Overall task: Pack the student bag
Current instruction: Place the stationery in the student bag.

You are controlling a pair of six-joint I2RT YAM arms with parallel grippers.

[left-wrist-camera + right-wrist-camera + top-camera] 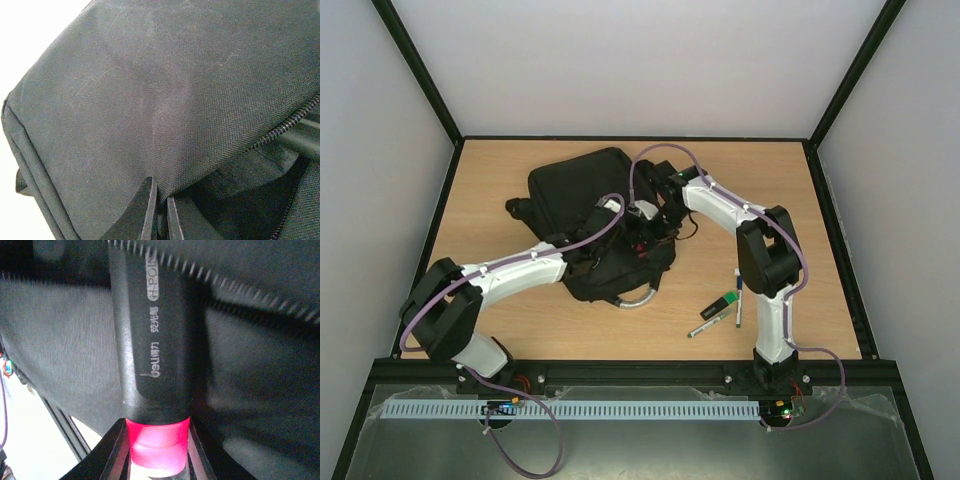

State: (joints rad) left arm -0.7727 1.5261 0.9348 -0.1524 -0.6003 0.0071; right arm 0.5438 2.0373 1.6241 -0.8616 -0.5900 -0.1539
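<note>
The black student bag [582,200] lies in the middle of the table, its grey loop handle [638,300] toward me. My left gripper [620,212] is shut on a fold of the bag's fabric [165,165] beside the open zip [285,127]. My right gripper [655,215] is over the bag's opening, shut on the pink cap end of a highlighter [157,442]. The highlighter's black barrel [152,330] points into the opening, past the zip teeth [260,297].
Several pens and a green-and-black highlighter [718,308] lie on the wood to the right of the bag, near the right arm's base. Black frame rails edge the table [800,180].
</note>
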